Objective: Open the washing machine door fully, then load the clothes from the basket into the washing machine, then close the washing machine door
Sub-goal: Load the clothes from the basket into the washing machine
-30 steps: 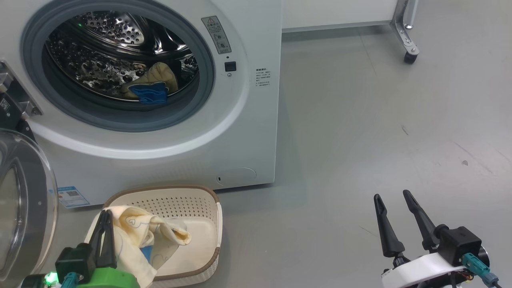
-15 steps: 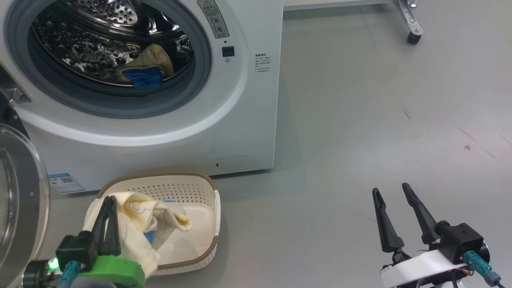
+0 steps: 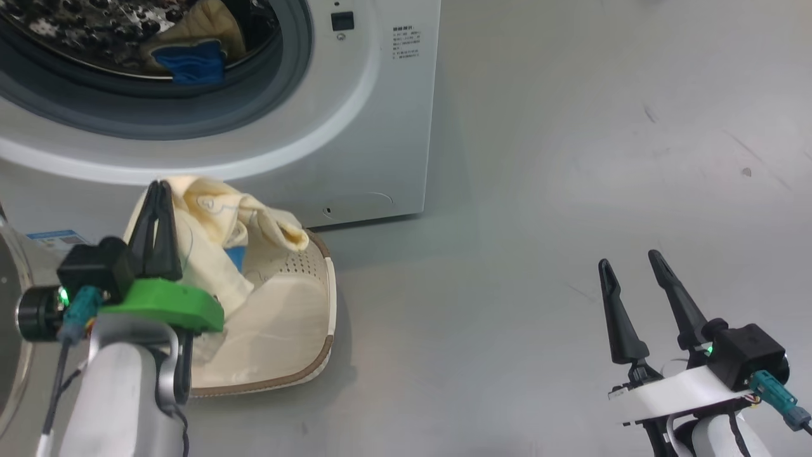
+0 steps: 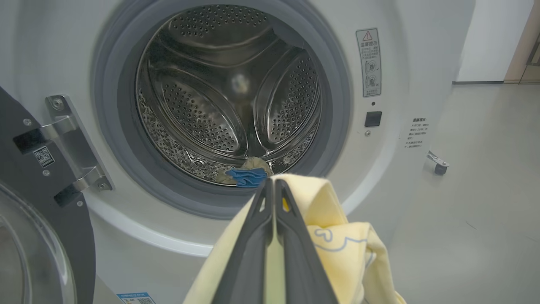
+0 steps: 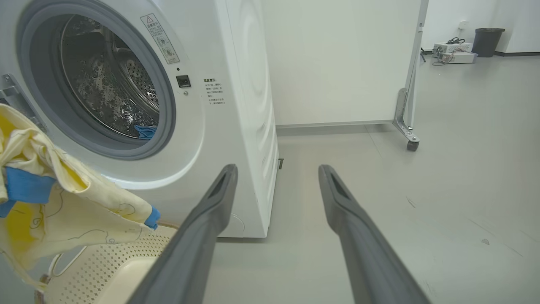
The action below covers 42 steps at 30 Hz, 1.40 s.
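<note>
My left gripper (image 3: 158, 187) is shut on the clothes (image 3: 216, 254), a pale yellow garment with blue trim that hangs above the basket (image 3: 298, 330). In the left wrist view its shut fingertips (image 4: 273, 183) pinch the clothes (image 4: 333, 236) in front of the washing machine (image 4: 392, 169). Another yellow and blue garment (image 4: 247, 173) lies in the steel drum (image 4: 228, 97). The washing machine door (image 4: 38, 253) stands swung open at the left. My right gripper (image 3: 628, 260) is open over bare floor, well right of the basket, holding nothing.
The washing machine (image 3: 355, 127) fills the upper left, with the basket close to its front. A white panel on a castor leg (image 5: 407, 131) stands behind it to the right. Grey floor (image 3: 571, 158) stretches to the right.
My left gripper has lifted the clothes up out of the basket toward the machine's opening. The head camera has tilted down. The right gripper stays where it was, still open.
</note>
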Tool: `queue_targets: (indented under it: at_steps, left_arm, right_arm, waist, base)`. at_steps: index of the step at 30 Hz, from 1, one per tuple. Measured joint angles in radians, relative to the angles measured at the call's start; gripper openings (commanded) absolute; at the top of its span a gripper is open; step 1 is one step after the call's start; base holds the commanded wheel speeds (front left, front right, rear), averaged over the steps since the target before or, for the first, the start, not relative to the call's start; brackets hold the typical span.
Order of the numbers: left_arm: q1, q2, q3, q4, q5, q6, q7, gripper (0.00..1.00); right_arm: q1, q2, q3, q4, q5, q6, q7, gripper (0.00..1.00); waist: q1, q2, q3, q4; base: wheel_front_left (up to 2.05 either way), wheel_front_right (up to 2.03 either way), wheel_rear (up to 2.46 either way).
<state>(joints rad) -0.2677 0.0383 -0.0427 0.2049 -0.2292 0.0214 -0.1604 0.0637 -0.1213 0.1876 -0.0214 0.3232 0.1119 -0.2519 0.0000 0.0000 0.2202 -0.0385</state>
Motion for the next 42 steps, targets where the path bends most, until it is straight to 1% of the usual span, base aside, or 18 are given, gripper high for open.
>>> queue_targets:
  at_steps: [4,9,15,24,31,35,42]
  left_arm:
    - [-0.104,-0.002,0.005,0.041,-0.020,0.000,0.040,0.00]
    - [-0.213,-0.001,0.013,0.110,-0.035,0.000,0.114,0.00]
    - [-0.337,0.033,0.048,0.178,-0.054,0.000,0.212,0.00]
    - [-0.529,0.136,0.095,0.224,-0.058,0.001,0.333,0.00]
    - [-0.647,0.216,0.128,0.250,-0.058,0.001,0.391,0.00]
    - [-0.704,0.277,0.150,0.272,-0.055,0.001,0.420,0.00]
    - [-0.794,0.349,0.167,0.282,-0.043,0.001,0.463,0.00]
  right_arm:
    - [-0.041,-0.002,0.007,-0.008,0.000,0.000,0.000,1.00]
    - [-0.077,-0.002,0.010,-0.015,0.002,0.001,0.000,1.00]
    - [-0.111,0.001,0.011,-0.021,0.015,0.001,0.000,1.00]
    - [-0.168,0.016,0.012,-0.022,0.038,0.004,0.000,1.00]
    - [-0.220,0.026,0.027,-0.007,0.046,0.010,0.000,1.00]
    - [-0.242,0.031,0.037,0.009,0.056,0.010,-0.001,1.00]
    - [-0.266,0.047,0.038,0.009,0.068,0.010,-0.001,1.00]
  waist:
    - [0.0000,0.0000,0.050,-0.007]
    - [0.0001,0.0000,0.111,-0.021]
    - [0.0001,0.0000,0.183,-0.047]
    - [0.0001,0.0000,0.294,-0.093]
    - [0.0002,0.0000,0.366,-0.137]
    - [0.0002,0.0000,0.398,-0.181]
    - [0.0002,0.0000,0.435,-0.237]
  base:
    - [0.00,0.00,0.00]
    - [0.00,0.00,0.00]
    - [0.00,0.00,0.00]
    - [0.00,0.00,0.00]
    - [0.00,0.00,0.00]
    - [0.00,0.00,0.00]
    - [0.00,0.00,0.00]
